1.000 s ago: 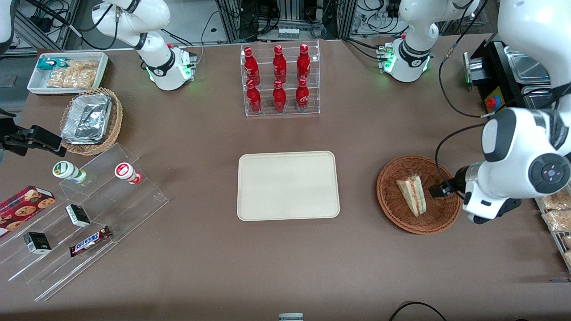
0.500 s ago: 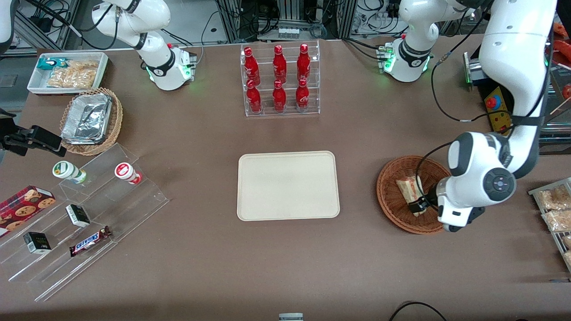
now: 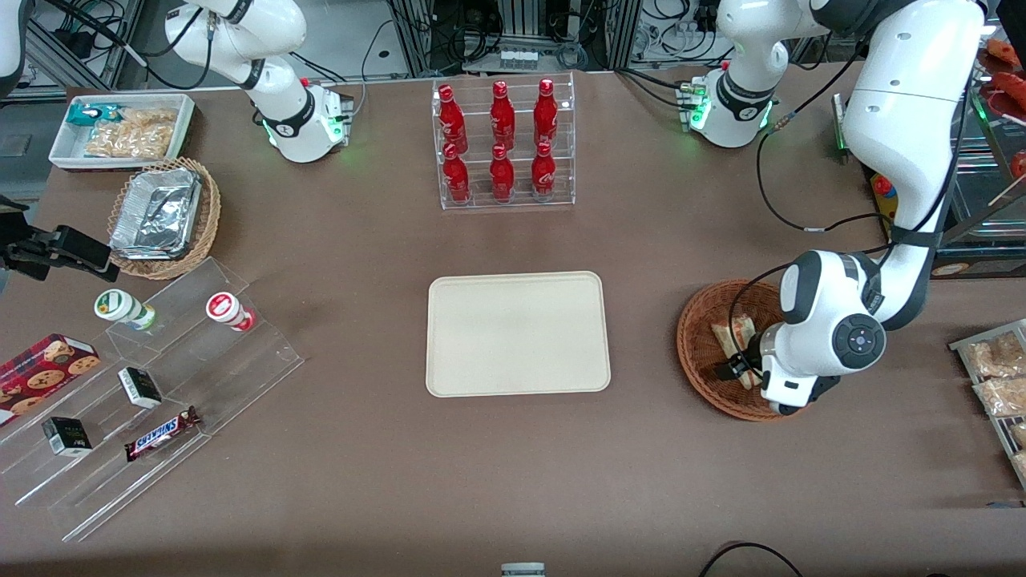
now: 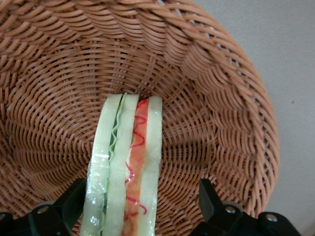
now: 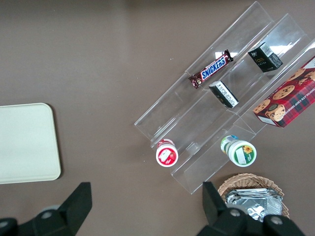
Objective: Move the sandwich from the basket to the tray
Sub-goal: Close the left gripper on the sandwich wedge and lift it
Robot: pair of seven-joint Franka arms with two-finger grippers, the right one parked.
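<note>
The sandwich lies in the reddish-brown wicker basket, toward the working arm's end of the table. In the left wrist view the sandwich shows its white bread edges with green and red filling, resting on the basket's woven floor. My left gripper is down inside the basket, over the sandwich. It is open, with one finger close against one bread face and the other finger a gap away from the other face. The cream-beige tray lies bare at the table's middle.
A clear rack of red bottles stands farther from the front camera than the tray. A clear stepped shelf with snacks, a tan basket with a foil container and a white bin lie toward the parked arm's end. Bagged snacks lie beside the basket.
My left arm has swung from beside the basket to over it, toward the tray, and the gripper has come down around the sandwich. The sandwich has not moved.
</note>
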